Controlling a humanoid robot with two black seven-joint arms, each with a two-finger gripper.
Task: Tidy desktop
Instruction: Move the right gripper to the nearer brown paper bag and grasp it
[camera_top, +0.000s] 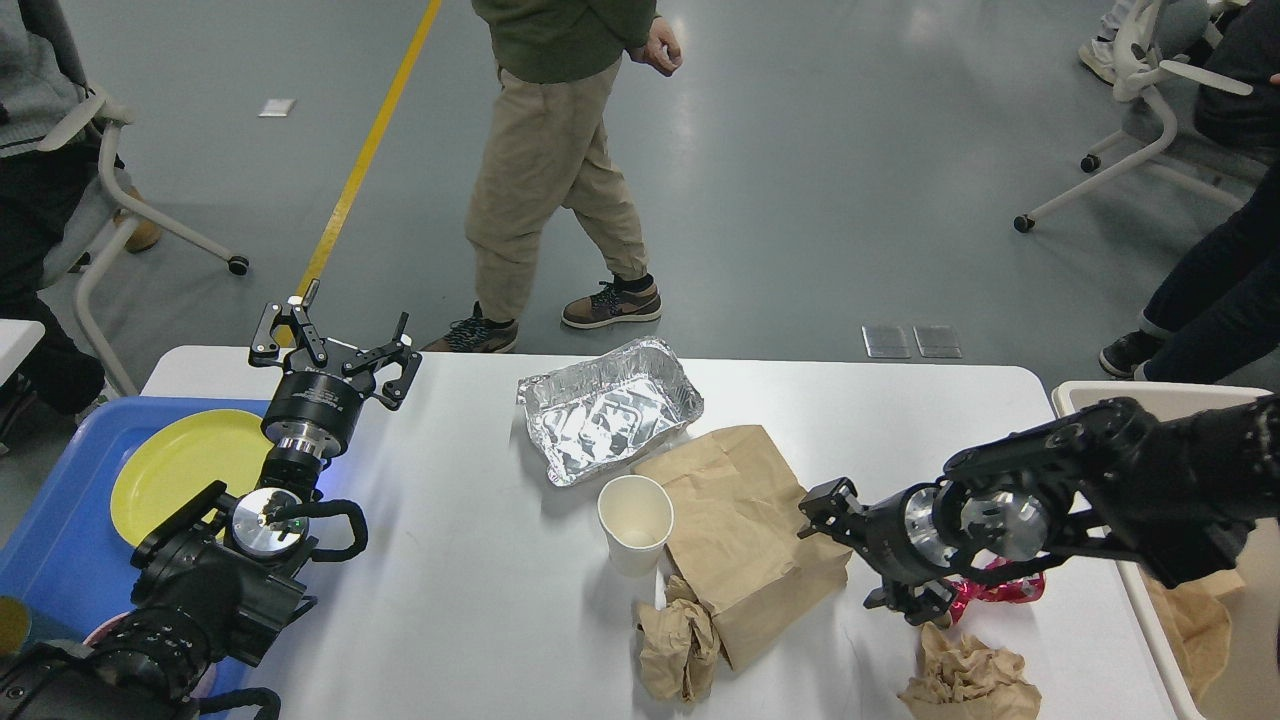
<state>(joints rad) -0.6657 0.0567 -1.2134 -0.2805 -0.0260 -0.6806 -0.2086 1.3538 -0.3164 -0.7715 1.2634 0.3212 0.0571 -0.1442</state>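
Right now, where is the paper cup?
Head view: the paper cup stands upright mid-desktop, just below the foil tray and touching the brown bag's left edge.

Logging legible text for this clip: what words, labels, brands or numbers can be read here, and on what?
None can be read.
Brown paper bag: plain, no print showing.
White paper cup: blank.
Foil tray: only creases and glare.
Red wrapper by the right gripper: too hidden and small to tell any print.

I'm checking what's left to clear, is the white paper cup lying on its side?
No, the white paper cup stands upright on the desktop, its open mouth facing up, beside the brown paper bag.
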